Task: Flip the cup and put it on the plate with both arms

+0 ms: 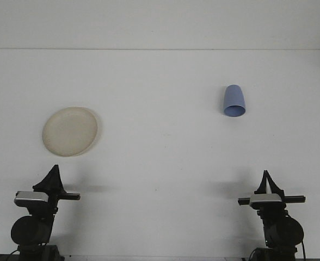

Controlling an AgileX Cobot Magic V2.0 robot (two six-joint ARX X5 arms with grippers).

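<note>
Nearest you, at the bottom edge of the front view, both arms sat low and well apart, one at each corner of the white counter [160, 163]. Your left gripper [54, 169] pointed forward over the counter, and its dark fingers [53, 175] came together to a single tip, so they looked closed on nothing. Your right gripper [266, 174] pointed the same way on the opposite side; its fingers [269, 182] also met at a narrow point, together and empty. Each gripper cast a faint shadow on the counter beside it.

Farther out on your left, the plate [70, 131] lay flat on the counter, pale cream and round, ahead of the left gripper and clear of it. Nothing rested on it.

Farther still, on your right side, the cup [234, 101] lay on its side on the counter, blue, with its wider rim toward you and its narrower closed end away from you. It was well apart from the plate, across the width of the counter, and well ahead of the right gripper. Neither gripper touched the cup or the plate. Beyond the cup, the counter ended at a plain pale wall [160, 24].
</note>
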